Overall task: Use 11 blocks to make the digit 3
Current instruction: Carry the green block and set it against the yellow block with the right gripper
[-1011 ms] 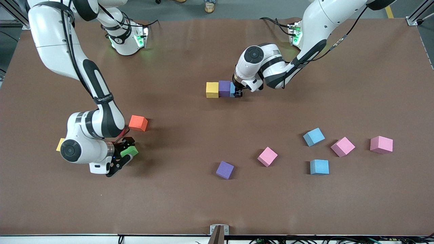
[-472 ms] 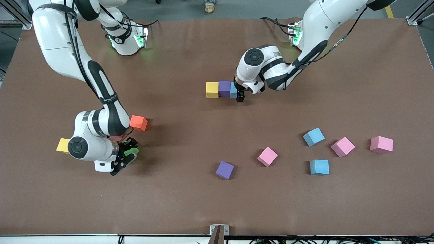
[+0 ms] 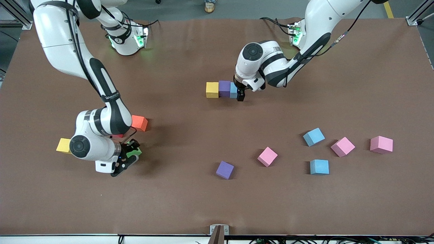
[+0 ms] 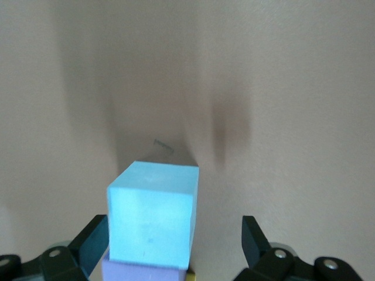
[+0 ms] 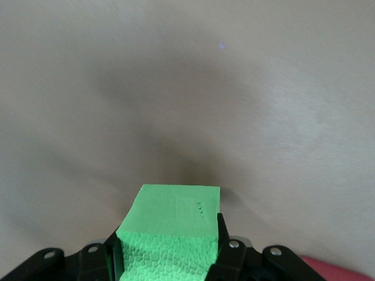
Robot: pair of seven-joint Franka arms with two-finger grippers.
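Fingers clamped on a green block, the right gripper sits low near the right arm's end of the table, just nearer the camera than an orange block. The left gripper, fingers spread wide and holding nothing, straddles a blue block ending a touching row with a purple block and a yellow block.

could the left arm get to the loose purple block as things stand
Probably yes. The left gripper is open, its fingers off the blue block in the row, and bare table lies between it and the purple block.
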